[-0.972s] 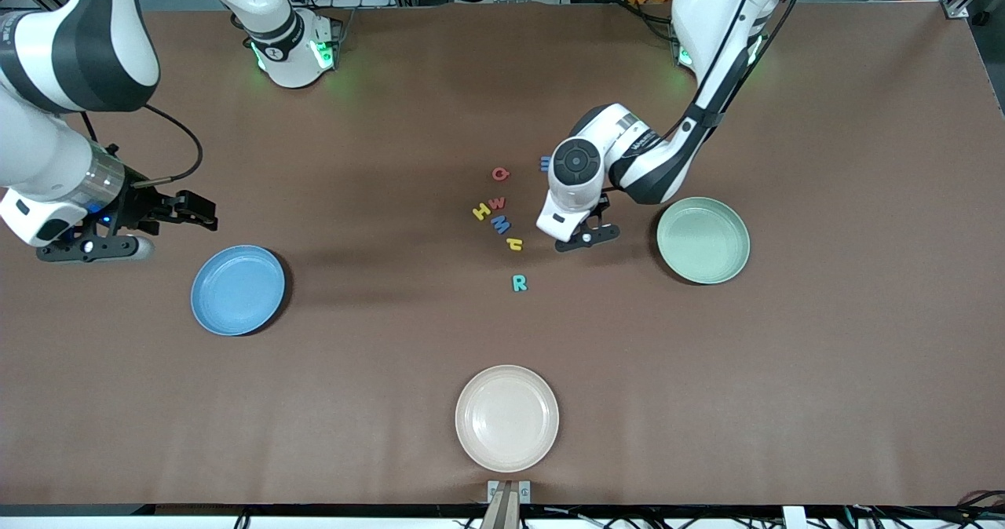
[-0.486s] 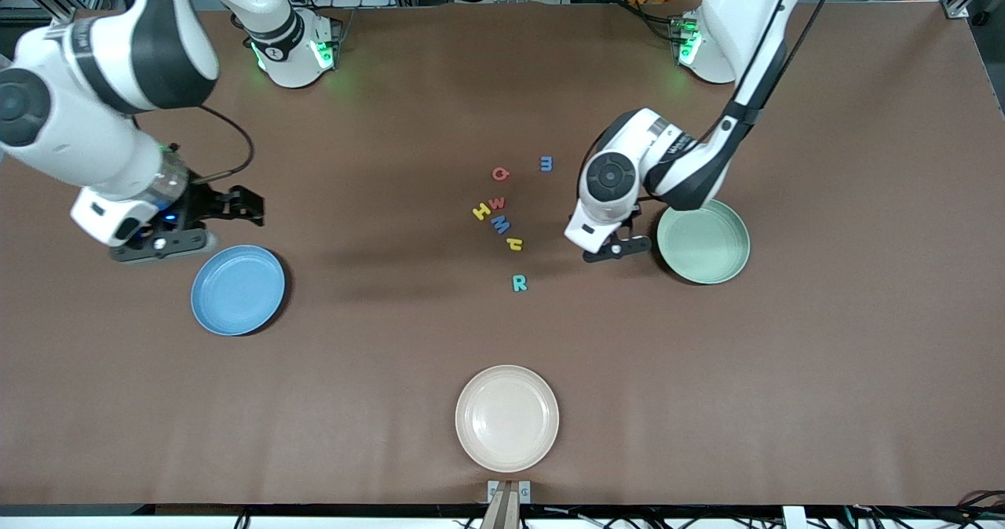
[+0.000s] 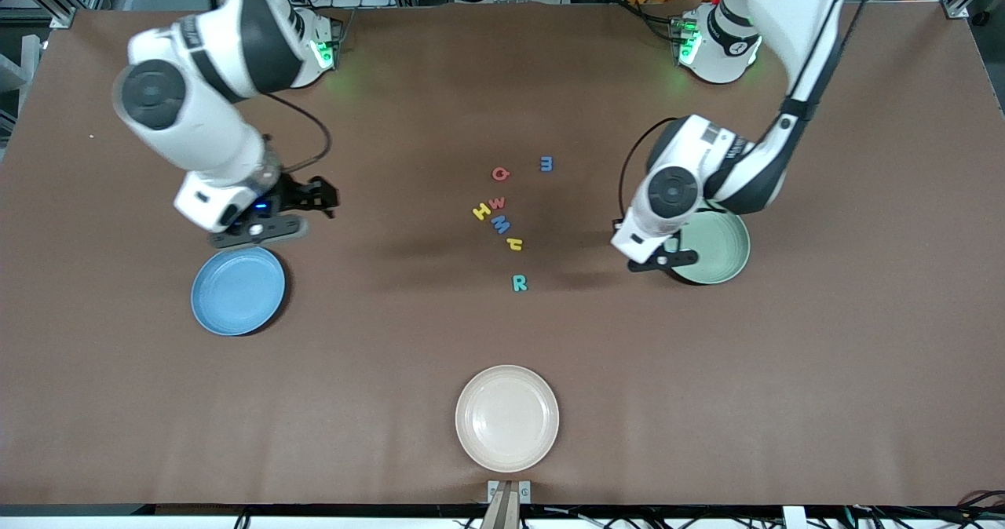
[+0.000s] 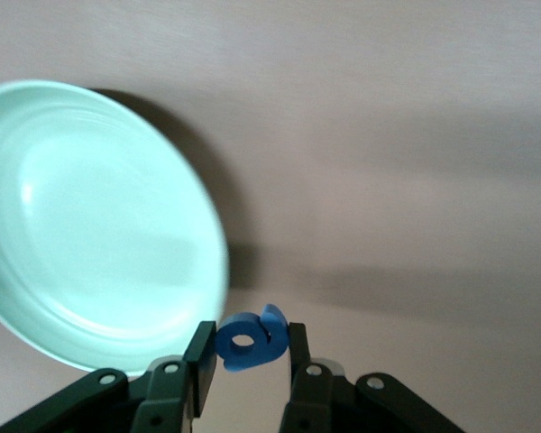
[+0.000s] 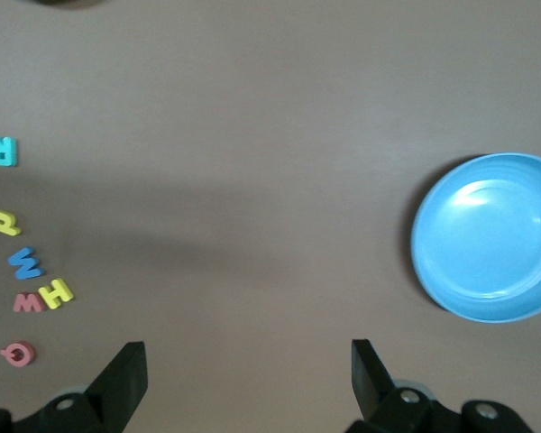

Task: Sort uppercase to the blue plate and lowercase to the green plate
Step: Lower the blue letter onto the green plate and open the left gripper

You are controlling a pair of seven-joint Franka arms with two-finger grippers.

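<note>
Left gripper (image 4: 245, 347) pinches blue rounded letter (image 4: 249, 339) at edge of green plate (image 3: 710, 248). Right gripper (image 5: 248, 374), jaws spread w/ nothing between, hangs by blue plate (image 3: 238, 290).

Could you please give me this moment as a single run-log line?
left gripper: shut on blue rounded letter, at green plate rim | right gripper: open, empty, near blue plate | seven letters unsorted

Eight foam letters (image 3: 500, 225), three plates (image 3: 506, 417).
</note>
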